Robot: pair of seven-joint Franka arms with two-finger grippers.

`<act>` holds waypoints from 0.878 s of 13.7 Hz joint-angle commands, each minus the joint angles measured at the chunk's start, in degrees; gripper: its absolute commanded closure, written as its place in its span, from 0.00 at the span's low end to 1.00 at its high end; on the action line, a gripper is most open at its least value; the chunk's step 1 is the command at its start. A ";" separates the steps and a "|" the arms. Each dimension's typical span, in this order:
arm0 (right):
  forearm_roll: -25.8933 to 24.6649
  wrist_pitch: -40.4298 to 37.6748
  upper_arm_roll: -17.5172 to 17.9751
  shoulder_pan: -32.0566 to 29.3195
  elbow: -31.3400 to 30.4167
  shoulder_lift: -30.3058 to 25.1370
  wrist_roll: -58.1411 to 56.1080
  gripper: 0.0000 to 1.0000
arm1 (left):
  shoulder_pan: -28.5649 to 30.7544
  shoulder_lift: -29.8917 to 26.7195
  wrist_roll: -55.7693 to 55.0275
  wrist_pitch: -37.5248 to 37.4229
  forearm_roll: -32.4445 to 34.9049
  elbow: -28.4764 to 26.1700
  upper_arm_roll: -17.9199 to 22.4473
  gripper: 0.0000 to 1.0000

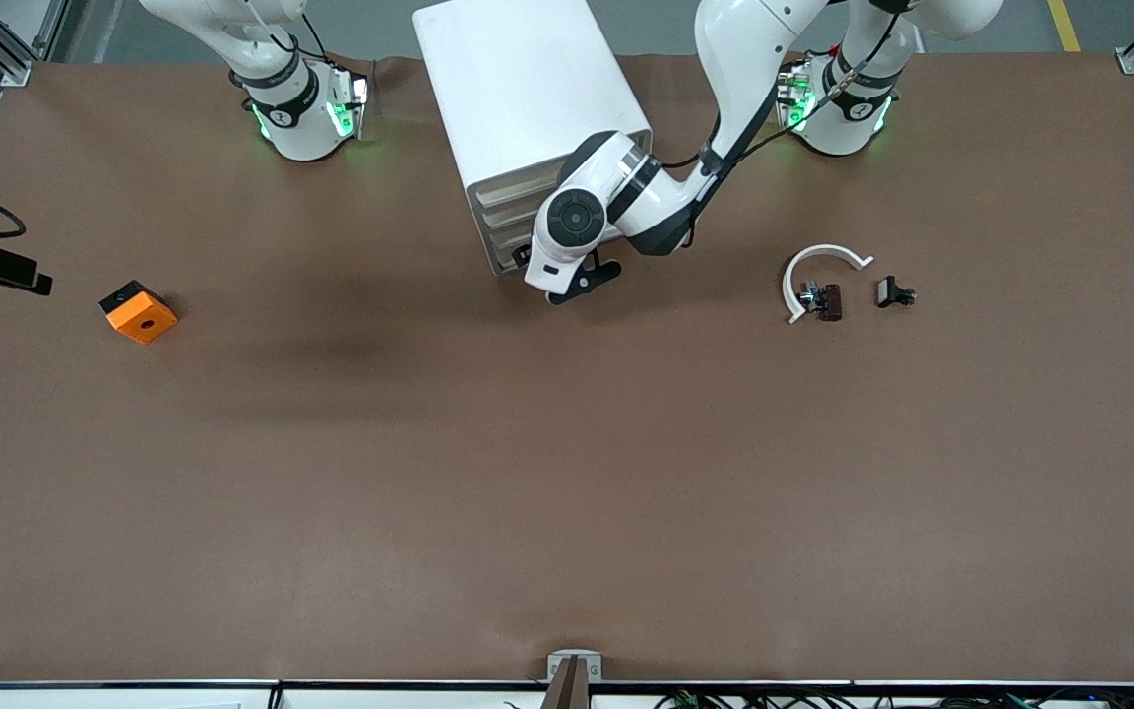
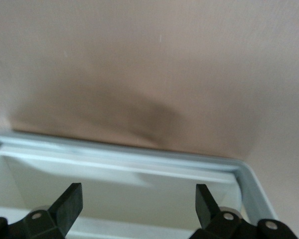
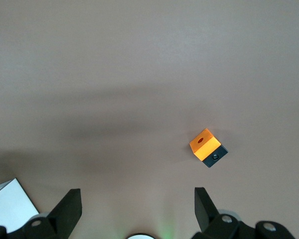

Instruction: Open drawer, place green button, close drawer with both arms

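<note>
No legible text anywhere.

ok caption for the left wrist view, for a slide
Open left gripper poised over a shallow white tray-like drawer, brown table around it.

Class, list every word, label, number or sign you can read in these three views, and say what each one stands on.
None can be read.
Left arm base: a small dark mark, too small to read.
Right arm base: the same.
Cabinet, orange block, table: no text.
</note>
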 commanded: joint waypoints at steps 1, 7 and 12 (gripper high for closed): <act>1.20 2.10 0.88 -2.28 -3.24 -4.19 -0.69 0.00 | 4.55 -2.33 1.05 -1.16 4.80 0.93 -0.01 0.00; 0.77 0.80 1.06 -2.21 -6.34 -10.01 -0.69 0.00 | 15.09 -10.06 13.07 -1.43 9.56 -0.55 -0.10 0.00; 1.47 -0.26 1.15 -2.21 -6.34 -11.41 -0.60 0.00 | 24.23 -22.52 28.51 -8.07 12.53 -9.15 -0.01 0.00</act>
